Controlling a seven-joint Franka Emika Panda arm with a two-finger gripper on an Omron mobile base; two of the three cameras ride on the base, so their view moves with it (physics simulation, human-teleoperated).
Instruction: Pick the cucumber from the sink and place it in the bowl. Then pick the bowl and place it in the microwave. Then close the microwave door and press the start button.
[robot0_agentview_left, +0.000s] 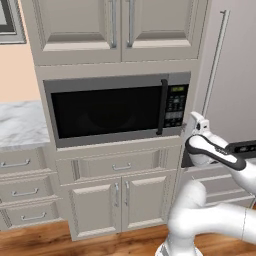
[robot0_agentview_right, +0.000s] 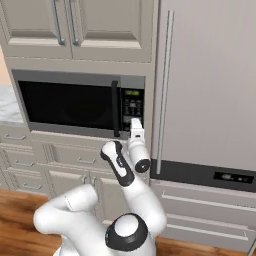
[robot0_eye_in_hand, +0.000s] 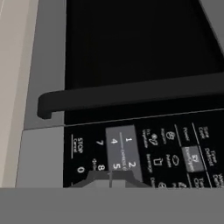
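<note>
Beige wooden cabinets (robot0_agentview_left: 117, 30) frame the built-in grey microwave (robot0_agentview_left: 117, 107), its dark glass door (robot0_agentview_left: 102, 111) closed. The claw (robot0_eye_in_hand: 110, 180), pinched shut and empty, sits at the black button panel (robot0_eye_in_hand: 144, 153).

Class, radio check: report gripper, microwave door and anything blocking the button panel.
Gripper shut, tips at the button panel. Microwave door closed, handle beside the panel. Nothing between tips and buttons.
</note>
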